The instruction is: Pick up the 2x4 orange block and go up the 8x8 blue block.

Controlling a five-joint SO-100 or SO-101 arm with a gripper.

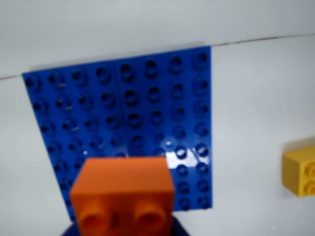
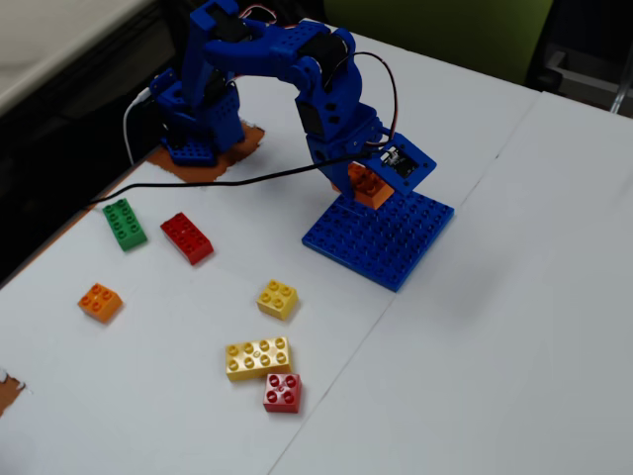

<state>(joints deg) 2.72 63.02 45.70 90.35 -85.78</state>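
2x4 orange block (image 2: 369,185) clamped in fingers (image 2: 367,190), above near edge of 8x8 blue block (image 2: 381,237).

The white tabletop (image 2: 514,327) carries a blue baseplate (image 2: 381,237) lying flat near its middle. Toward the left edge in the fixed view lie a green brick (image 2: 126,224) and, just beside it, a red brick (image 2: 187,238). A small orange brick (image 2: 101,302) sits nearer the front left corner. Further in lie a small yellow brick (image 2: 278,298), a long yellow brick (image 2: 258,358) and, touching it, a small red brick (image 2: 283,392). The arm's blue base (image 2: 193,119) stands at the far left edge.
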